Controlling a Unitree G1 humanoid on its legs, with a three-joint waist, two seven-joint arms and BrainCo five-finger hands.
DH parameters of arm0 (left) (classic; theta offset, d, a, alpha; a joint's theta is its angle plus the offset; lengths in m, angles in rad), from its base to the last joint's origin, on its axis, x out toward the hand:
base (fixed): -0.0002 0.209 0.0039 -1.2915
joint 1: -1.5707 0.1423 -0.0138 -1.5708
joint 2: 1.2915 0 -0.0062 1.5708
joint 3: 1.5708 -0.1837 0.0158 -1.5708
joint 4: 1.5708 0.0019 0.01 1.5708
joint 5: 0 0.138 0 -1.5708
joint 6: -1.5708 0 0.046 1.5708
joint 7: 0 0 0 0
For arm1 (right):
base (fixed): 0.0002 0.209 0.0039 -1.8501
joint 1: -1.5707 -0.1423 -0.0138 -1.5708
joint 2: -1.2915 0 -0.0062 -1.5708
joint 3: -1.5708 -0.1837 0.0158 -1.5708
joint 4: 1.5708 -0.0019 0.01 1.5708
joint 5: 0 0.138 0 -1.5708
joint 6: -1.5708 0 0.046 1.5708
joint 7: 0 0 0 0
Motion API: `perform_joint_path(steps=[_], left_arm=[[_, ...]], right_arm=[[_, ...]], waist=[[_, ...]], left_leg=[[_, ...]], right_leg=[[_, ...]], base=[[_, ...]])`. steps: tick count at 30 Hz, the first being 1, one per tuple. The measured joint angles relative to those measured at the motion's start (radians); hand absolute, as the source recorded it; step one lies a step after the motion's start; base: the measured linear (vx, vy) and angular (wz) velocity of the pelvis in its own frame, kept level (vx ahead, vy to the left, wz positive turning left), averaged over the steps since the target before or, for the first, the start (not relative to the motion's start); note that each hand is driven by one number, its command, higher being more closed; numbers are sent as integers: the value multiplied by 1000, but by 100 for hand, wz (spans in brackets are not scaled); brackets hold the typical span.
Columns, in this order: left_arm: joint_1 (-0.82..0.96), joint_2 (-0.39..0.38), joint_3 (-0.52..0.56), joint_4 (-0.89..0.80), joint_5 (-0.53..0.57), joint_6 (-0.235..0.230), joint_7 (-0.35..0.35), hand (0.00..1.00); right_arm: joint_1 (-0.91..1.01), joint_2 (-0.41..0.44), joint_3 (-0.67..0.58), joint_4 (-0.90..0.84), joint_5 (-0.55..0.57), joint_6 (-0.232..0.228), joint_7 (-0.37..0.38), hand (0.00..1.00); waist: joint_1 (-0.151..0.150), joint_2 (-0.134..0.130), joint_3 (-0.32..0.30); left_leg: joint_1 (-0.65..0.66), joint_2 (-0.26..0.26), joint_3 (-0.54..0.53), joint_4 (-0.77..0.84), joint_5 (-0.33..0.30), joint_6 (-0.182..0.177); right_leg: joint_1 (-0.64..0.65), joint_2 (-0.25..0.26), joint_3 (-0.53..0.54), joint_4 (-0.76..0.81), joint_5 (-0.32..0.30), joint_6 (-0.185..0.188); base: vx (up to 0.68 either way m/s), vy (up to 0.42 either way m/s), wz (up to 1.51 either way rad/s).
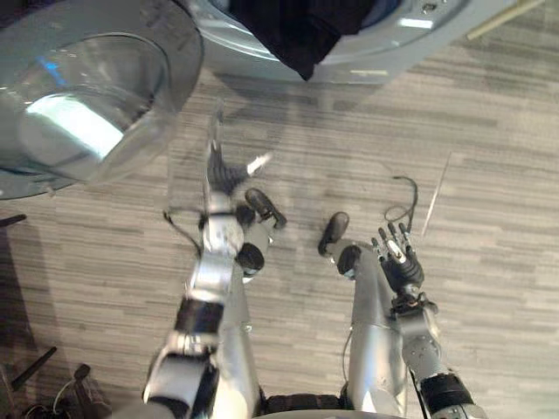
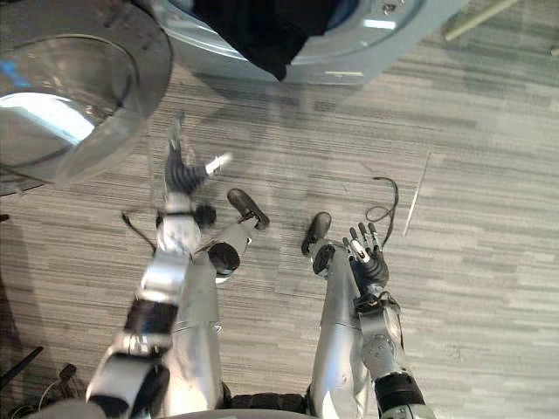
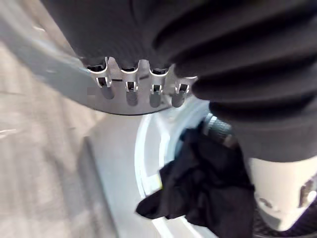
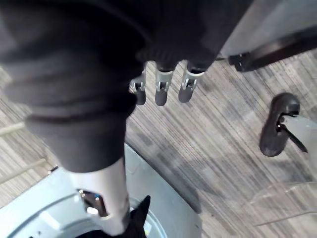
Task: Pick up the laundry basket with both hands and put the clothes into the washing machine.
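A pale wood-pattern floor (image 1: 489, 131) runs under the scene. At the far side stands the washing machine (image 1: 410, 39), its round glass door (image 1: 87, 96) swung open at the far left. Dark clothes (image 1: 297, 30) lie in the drum's mouth, with one fold hanging over the front rim. The left hand (image 1: 223, 175) is raised near the door, fingers (image 3: 131, 89) straight and apart, holding nothing. The right hand (image 1: 400, 262) hovers over the floor at the near right, fingers (image 4: 161, 87) spread and empty.
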State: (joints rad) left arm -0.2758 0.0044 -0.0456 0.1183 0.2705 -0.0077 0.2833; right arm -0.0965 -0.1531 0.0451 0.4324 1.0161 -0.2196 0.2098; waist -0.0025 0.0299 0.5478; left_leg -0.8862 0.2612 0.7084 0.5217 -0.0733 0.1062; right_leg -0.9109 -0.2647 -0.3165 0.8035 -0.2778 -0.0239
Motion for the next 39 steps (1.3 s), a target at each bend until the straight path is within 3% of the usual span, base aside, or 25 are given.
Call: perform_joint_path(steps=[2,5,7,9,10,11,12,13,15,16,19,20,21,22,23,24,25,29,31,33,34,36,37,38,39], left_arm=[[164,-16,-48,-5,-81,-12,-87,0],[286,-19,-92,-5,-186,-28,-185,0],[354,-21,-123,2,-244,-47,-235,0],[388,-20,-123,30,-261,-67,-261,0],[415,-19,-124,57,-261,-69,-269,0],[435,-20,-128,64,-260,-70,-273,0],[455,-16,-135,100,-260,-79,-283,0],[456,-11,-145,141,-260,-76,-284,0],[449,-7,-160,185,-258,-70,-284,0],[432,-4,-170,206,-257,-69,-283,0],[394,3,-170,278,-253,-67,-278,0],[390,12,-172,305,-237,-67,-268,0],[391,16,-167,310,-232,-66,-260,0],[406,12,-159,318,-228,-66,-255,0],[424,-3,-149,330,-229,-66,-254,0],[433,-11,-148,333,-229,-67,-253,0],[429,-15,-150,353,-233,-67,-251,0],[480,2,-160,362,-243,-65,-249,0],[489,19,-187,363,-253,-57,-260,0],[489,20,-201,363,-259,-54,-264,0],[487,19,-202,363,-259,-54,-268,0],[487,24,-203,366,-259,-54,-284,0],[489,24,-203,366,-259,-54,-285,0],[492,23,-203,367,-259,-54,-285,0],[492,23,-204,367,-259,-54,-285,0]], right_arm=[[-2,28,-11,42,-50,12,-37,0],[3,49,-31,89,-107,26,-85,0],[23,60,-69,159,-157,36,-107,0],[38,63,-108,212,-211,51,-122,0],[70,64,-126,230,-245,58,-126,0],[92,64,-131,232,-255,61,-128,0],[116,58,-153,257,-279,66,-127,0],[116,53,-175,301,-282,73,-128,0],[101,22,-199,385,-282,76,-128,0],[83,11,-230,439,-282,80,-128,0],[82,6,-257,487,-302,96,-127,0],[90,9,-260,510,-315,101,-128,0],[95,20,-265,529,-319,101,-127,0],[99,31,-275,537,-320,100,-126,0],[114,39,-271,540,-320,103,-124,0],[126,36,-271,547,-320,105,-124,0],[135,45,-272,572,-320,112,-128,0],[206,48,-233,584,-321,113,-130,0],[227,58,-235,618,-321,114,-145,0],[241,57,-234,621,-322,116,-145,0],[241,58,-232,621,-326,117,-145,0],[232,57,-231,621,-334,119,-145,0],[225,55,-231,621,-340,118,-145,0],[210,51,-231,623,-360,116,-146,0],[208,50,-231,622,-360,116,-146,0]], waist=[[22,13,-8],[29,39,-35],[49,60,-110],[45,71,-134],[44,71,-181],[40,78,-205],[33,81,-231],[12,79,-261],[-5,94,-308],[-16,99,-312],[-25,98,-314],[-39,86,-328],[-36,70,-334],[-29,73,-340],[-31,93,-362],[-29,107,-372],[-22,101,-387],[-5,76,-426],[-13,61,-431],[-13,61,-433],[-12,64,-433],[-7,51,-425],[-5,54,-424],[-9,61,-424],[-9,62,-424]], left_leg=[[69,-11,-8,-20,0,0],[169,-24,-14,-42,-6,6],[243,-33,-8,-49,-29,20],[357,-47,3,-46,-81,16],[407,-43,18,-8,-123,5],[423,-27,16,28,-142,14],[471,-35,-3,59,-180,51],[495,-61,-6,40,-188,36],[516,-113,-30,-43,-149,44],[549,-165,-62,-138,-97,22],[589,-208,-119,-200,-66,-25],[615,-241,-145,-238,-46,-55],[606,-244,-162,-189,-63,-55],[590,-179,-239,47,-129,13],[623,-97,-300,104,-190,-83],[651,-84,-316,76,-228,-126],[695,-83,-291,29,-257,-87],[774,-32,-251,-3,-239,-84],[745,2,-230,99,-186,-32],[722,0,-239,115,-134,-51],[700,3,-240,122,-104,-80],[665,-3,-246,116,-88,-94],[665,-10,-249,72,-87,-101],[664,-38,-293,-92,-54,-141],[665,-42,-298,-120,-46,-150]], right_leg=[[85,1,-14,-34,0,3],[214,2,-35,-91,5,18],[302,2,-35,-134,11,34],[426,-8,-34,-164,4,46],[483,-22,-37,-178,-1,54],[513,-23,-39,-172,-9,67],[568,-33,-36,-149,-35,94],[593,-50,-37,-155,-38,89],[623,-50,-43,-216,-16,53],[658,-45,-36,-277,-10,49],[705,-20,14,-330,13,90],[742,-25,14,-370,32,130],[750,-43,-3,-381,44,146],[775,-33,-7,-384,51,147],[797,-1,-1,-388,49,151],[801,19,7,-387,41,150],[810,39,24,-389,37,151],[946,114,17,-570,79,139],[990,125,2,-620,97,130],[1015,122,-21,-654,112,117],[1022,123,-37,-673,131,119],[1030,112,-52,-697,148,106],[1028,107,-52,-697,148,105],[1027,97,-56,-703,149,106],[1027,97,-58,-704,149,107]], base=[[-51,-55,8],[-8,-26,8],[82,28,-10],[106,69,-12],[129,94,-11],[173,96,-9],[149,106,13],[139,130,30],[64,118,49],[6,76,54],[-21,-11,65],[-18,-32,65],[4,-18,36],[29,23,-19],[28,53,-34],[28,80,-45],[6,42,-38],[50,-66,-23],[69,-66,35],[55,-60,43],[64,-52,40],[35,-56,20],[42,-30,5],[39,19,-2],[65,74,1]])
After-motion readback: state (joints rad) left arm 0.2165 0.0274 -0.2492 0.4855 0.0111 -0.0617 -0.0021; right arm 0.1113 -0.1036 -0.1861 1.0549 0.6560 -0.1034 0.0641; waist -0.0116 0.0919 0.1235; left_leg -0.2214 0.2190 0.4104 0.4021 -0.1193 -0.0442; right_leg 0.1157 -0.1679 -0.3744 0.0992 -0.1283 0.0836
